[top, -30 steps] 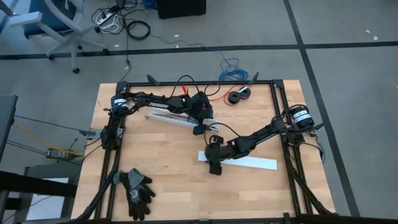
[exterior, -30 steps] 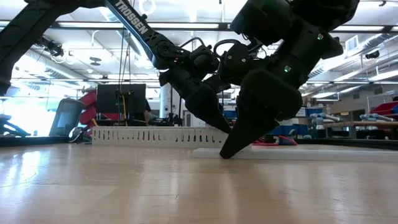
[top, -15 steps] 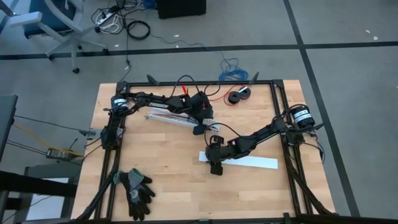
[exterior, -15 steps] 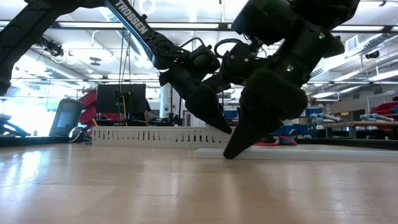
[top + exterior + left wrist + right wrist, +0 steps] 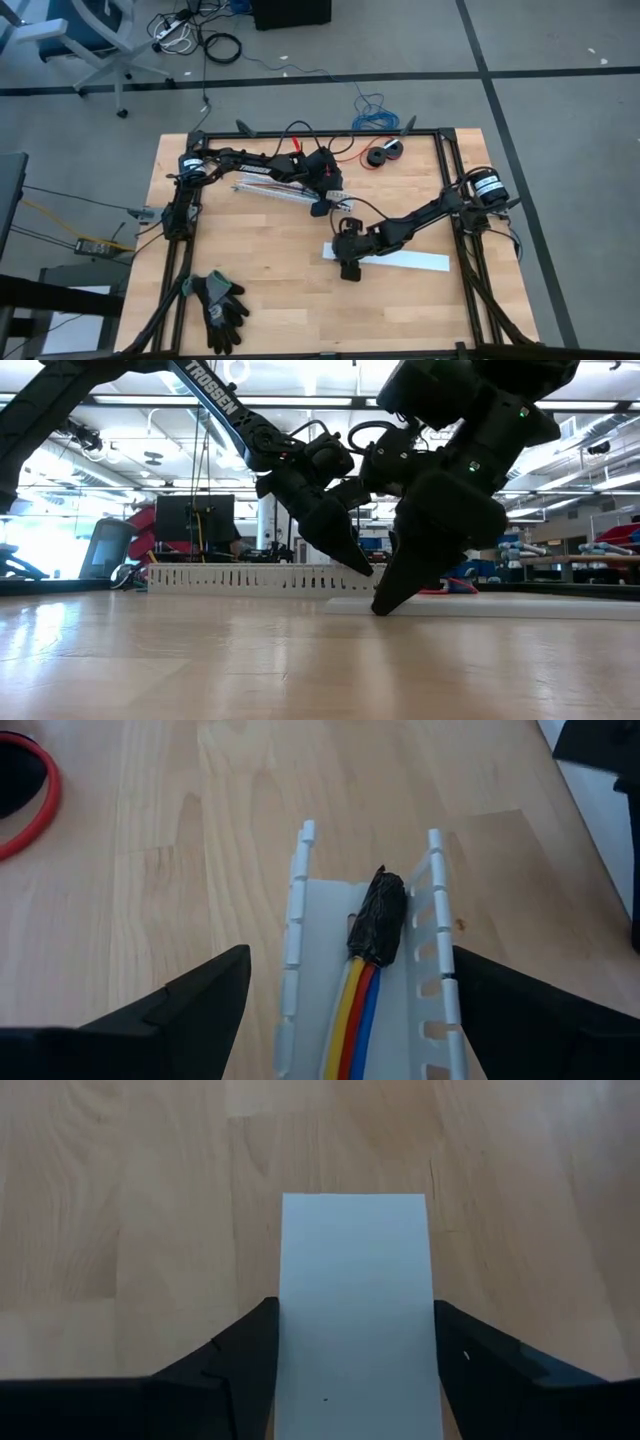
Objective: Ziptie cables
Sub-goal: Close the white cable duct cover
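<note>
Wooden worktop (image 5: 270, 290) takes up most of the high view, with a black frame around it. The left arm reaches in from the far left corner, and the left gripper (image 5: 340, 1010) hangs over the end of a white slotted cable duct (image 5: 285, 190) lying toward the far side. Its fingers (image 5: 190, 1000) are spread wide, one on each side of the duct, not touching it as far as I can see.

The right arm comes in from the right edge. The right gripper (image 5: 355, 1380) sits at the left end of a flat white strip (image 5: 395, 260), probably the duct's lid but hard to be sure. Its fingers (image 5: 225, 1365) are right up against both long edges of the strip, so it looks pinched between them.

A pair of black gloves (image 5: 220, 305) lies near the front left corner.

The cables (image 5: 362, 980) lie inside the duct channel: yellow, red and blue wires running into a dark taped end.
</note>
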You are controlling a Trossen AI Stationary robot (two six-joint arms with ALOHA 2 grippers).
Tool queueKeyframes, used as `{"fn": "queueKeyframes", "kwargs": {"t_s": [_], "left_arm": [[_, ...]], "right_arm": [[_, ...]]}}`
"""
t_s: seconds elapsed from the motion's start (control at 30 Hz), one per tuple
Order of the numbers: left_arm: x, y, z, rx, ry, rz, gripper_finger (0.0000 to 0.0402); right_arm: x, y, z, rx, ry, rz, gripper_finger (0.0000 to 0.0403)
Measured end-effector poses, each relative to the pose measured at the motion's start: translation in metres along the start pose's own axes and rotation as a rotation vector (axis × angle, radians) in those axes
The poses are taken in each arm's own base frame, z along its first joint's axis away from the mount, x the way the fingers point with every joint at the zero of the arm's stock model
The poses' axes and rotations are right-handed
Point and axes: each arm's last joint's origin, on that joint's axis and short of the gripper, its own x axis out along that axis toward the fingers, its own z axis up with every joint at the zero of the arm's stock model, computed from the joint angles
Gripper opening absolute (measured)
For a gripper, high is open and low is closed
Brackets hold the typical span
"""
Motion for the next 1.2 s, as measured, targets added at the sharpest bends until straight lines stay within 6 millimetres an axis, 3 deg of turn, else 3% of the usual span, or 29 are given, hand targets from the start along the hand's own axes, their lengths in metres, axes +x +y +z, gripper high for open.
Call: {"fn": "queueKeyframes", "kwargs": {"t_s": [0.7,1.2], "left_arm": [[0.0,-0.001,-0.003,0.019,0.028,-0.011,0.0339],[-0.003,-0.009,-0.021,0.105,0.205,-0.105,0.0339]], "right_arm": [[-0.075,-0.031,0.011,0.011,-0.032,-0.291,0.0228],[-0.075,-0.075,0.016,0.081,0.045,-0.328,0.0229]]}}
